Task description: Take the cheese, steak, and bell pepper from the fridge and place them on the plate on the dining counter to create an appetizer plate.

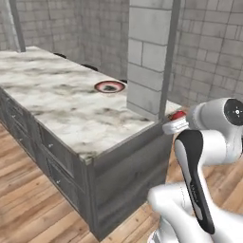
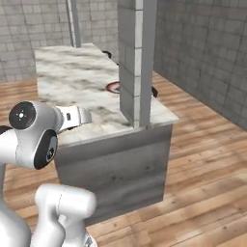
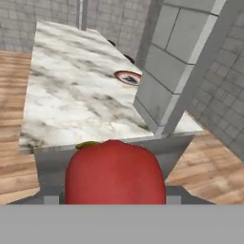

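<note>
Arm folded low before dining counter (image 1: 71,109), gripper (image 3: 114,198) level, clamping bell pepper (image 3: 114,174), plate (image 1: 109,86) beyond

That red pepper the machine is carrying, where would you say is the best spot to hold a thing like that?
Around its round belly, the way it sits now. The bell pepper is plump and smooth-sided, so the jaws of the gripper probably hold best pressing on two opposite sides at its widest part. The green stem end, peeking out at its top in the hand view, looks too small to hold.
</note>
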Motion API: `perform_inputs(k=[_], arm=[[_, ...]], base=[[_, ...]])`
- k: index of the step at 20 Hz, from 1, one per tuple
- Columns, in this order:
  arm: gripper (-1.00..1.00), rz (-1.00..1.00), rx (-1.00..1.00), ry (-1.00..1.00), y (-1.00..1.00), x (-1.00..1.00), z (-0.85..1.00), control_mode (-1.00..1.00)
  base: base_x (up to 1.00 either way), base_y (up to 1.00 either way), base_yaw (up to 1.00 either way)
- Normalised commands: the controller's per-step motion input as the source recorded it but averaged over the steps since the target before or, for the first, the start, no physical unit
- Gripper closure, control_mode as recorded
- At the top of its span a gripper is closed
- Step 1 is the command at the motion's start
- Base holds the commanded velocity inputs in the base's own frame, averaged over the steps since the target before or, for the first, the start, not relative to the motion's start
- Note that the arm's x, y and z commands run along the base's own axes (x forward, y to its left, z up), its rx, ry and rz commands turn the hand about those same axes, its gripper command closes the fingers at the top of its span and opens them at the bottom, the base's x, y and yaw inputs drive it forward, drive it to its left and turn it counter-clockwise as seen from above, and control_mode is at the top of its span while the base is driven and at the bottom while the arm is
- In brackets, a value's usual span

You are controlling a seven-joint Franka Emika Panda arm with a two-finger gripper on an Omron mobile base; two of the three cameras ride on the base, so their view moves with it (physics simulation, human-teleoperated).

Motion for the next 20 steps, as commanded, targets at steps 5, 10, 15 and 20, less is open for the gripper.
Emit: perform_inputs(k=[5, 10, 15, 20], arm=[[1.0, 0.0, 0.0, 0.0, 0.0, 0.0, 0.0, 1.0], [1.0, 0.0, 0.0, 0.0, 0.0, 0.0, 0.0, 1.0], [1.0, 0.0, 0.0, 0.0, 0.0, 0.0, 0.0, 1.0], [1.0, 0.0, 0.0, 0.0, 0.0, 0.0, 0.0, 1.0]], base=[[0.48, -1.0, -0.44], [0.67, -0.88, -0.46], [0.9, -0.65, -0.53], [1.0, -0.47, -0.41]])
